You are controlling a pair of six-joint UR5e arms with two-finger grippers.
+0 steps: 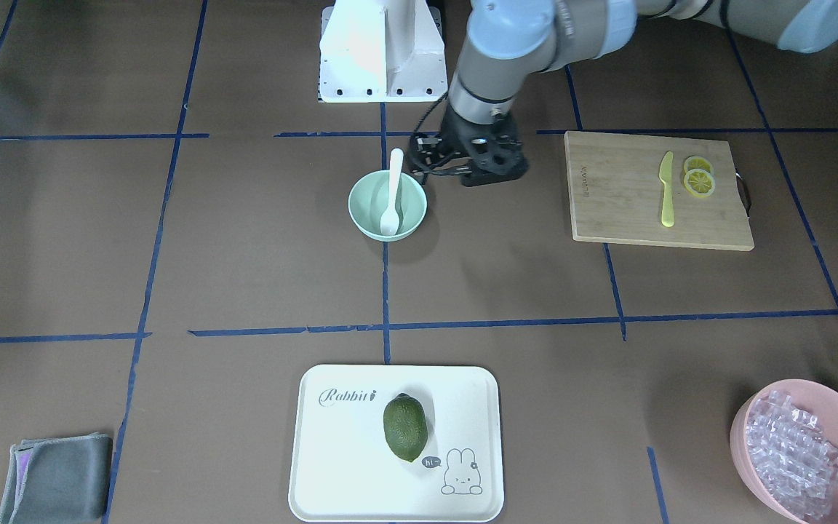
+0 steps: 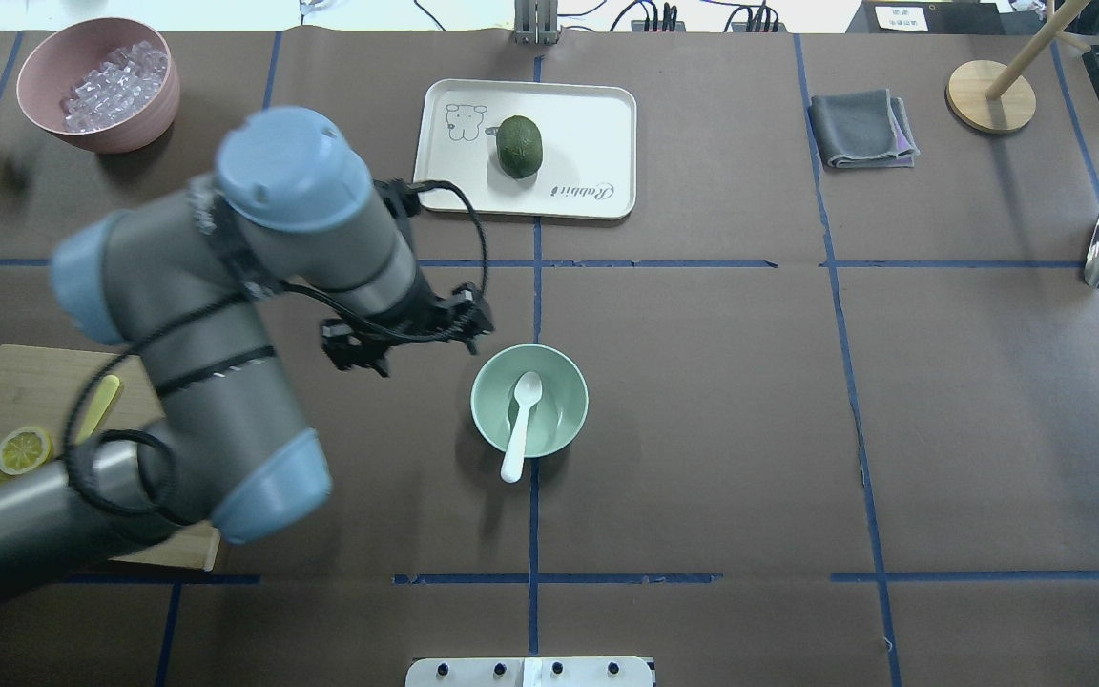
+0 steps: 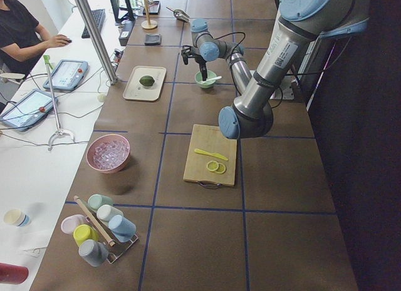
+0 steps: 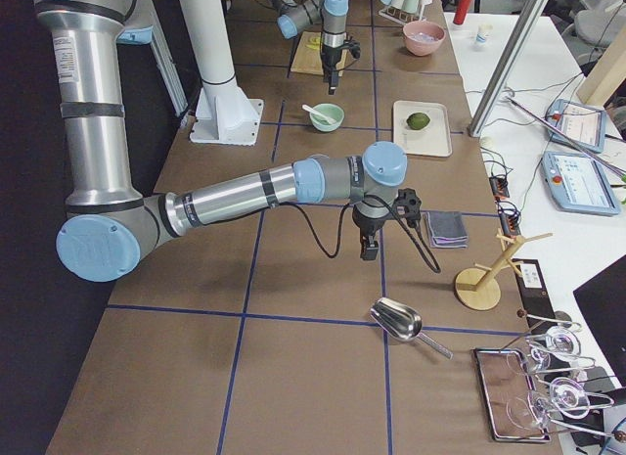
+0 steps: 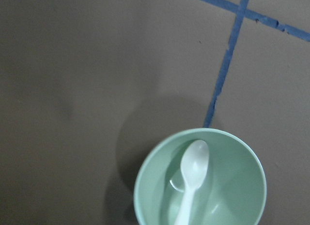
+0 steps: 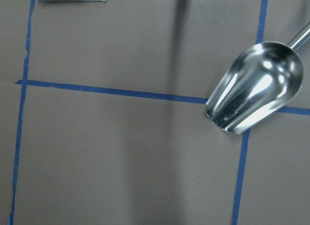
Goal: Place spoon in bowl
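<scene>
The white spoon (image 1: pixel 393 193) lies in the mint-green bowl (image 1: pixel 361 218), scoop down inside and handle leaning over the rim toward the robot's base. It also shows in the overhead view (image 2: pixel 521 420) and in the left wrist view (image 5: pixel 191 179), inside the bowl (image 5: pixel 242 186). My left gripper (image 1: pixel 473 164) hangs above the table just beside the bowl, on its left in the overhead view (image 2: pixel 408 336), open and empty. My right gripper (image 4: pixel 367 248) shows only in the exterior right view, far from the bowl; it is open.
A wooden cutting board (image 1: pixel 608 211) holds a yellow-green knife (image 1: pixel 667 191) and lemon slices. A white tray (image 1: pixel 332 451) carries a green fruit (image 1: pixel 404 427). A pink bowl (image 1: pixel 743 437) of clear cubes, a grey cloth (image 1: pixel 55 477) and a metal scoop (image 6: pixel 256 89) lie farther off.
</scene>
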